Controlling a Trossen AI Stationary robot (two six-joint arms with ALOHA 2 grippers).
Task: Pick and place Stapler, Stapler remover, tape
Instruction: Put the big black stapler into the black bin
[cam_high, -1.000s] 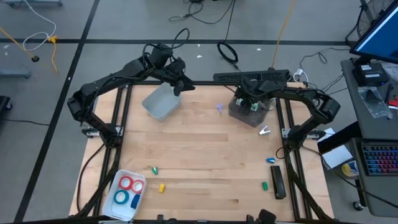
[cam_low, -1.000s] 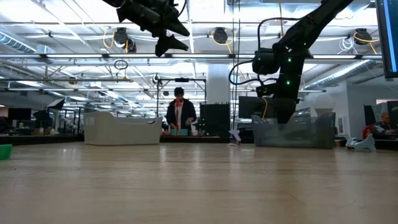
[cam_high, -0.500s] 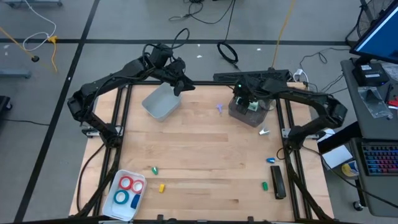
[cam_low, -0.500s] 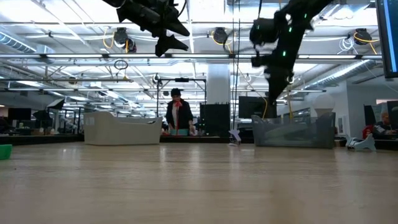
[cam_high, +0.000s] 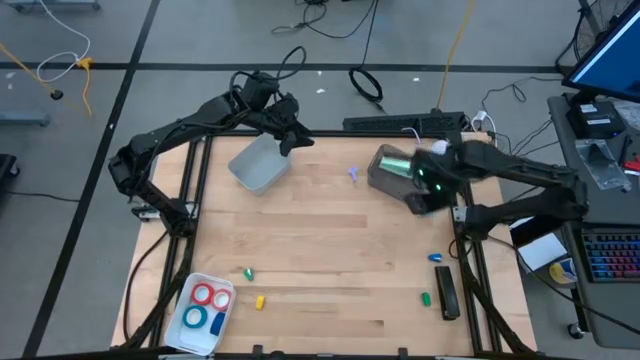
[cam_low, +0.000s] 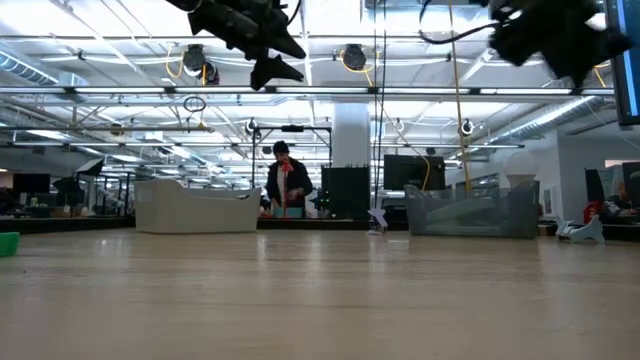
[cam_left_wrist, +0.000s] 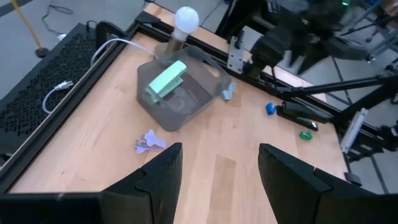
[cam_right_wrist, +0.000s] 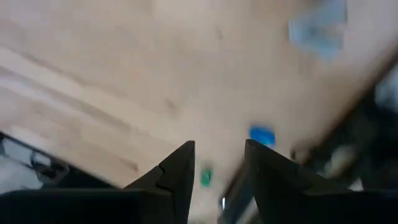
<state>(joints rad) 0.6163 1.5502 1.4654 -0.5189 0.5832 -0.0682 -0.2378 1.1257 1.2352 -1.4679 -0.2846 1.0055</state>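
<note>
1. Right gripper (cam_right_wrist: 217, 165): fingers apart, empty, raised beside the clear bin (cam_high: 385, 182).
2. Left gripper (cam_left_wrist: 217, 171): wide, idle above the grey bin (cam_high: 258, 165).
3. Advice: descend squarely over the black stapler (cam_high: 446, 292) at the table's right edge.
4. Green stapler (cam_left_wrist: 166, 78) lies in the clear bin; tape (cam_high: 203, 305), red and blue rings, sits in the white tray (cam_high: 182, 322).

Camera positions
The table (cam_high: 330, 250) is seen from straight above and level from its edge; the clear bin (cam_high: 400, 180) is shared with the left wrist view.
</note>
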